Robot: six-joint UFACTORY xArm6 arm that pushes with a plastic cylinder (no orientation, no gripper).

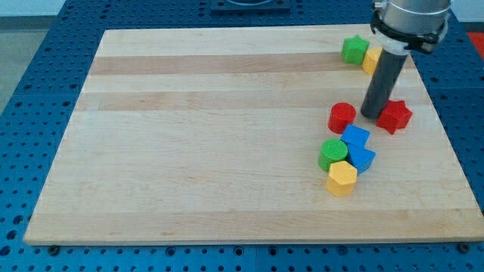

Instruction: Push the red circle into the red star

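The red circle (pixel 342 116) lies on the wooden board (pixel 212 128) at the view's right. The red star (pixel 395 116) lies a short way to its right. My tip (pixel 372 115) stands on the board in the gap between them, close against the star's left side and a little apart from the circle. The dark rod rises from there toward the view's top right and hides part of a yellow block.
A green star (pixel 353 50) and a yellow block (pixel 371 59) sit near the board's top right. Below the red circle a cluster holds two blue blocks (pixel 356 139) (pixel 362 159), a green circle (pixel 332 153) and a yellow hexagon (pixel 342 177).
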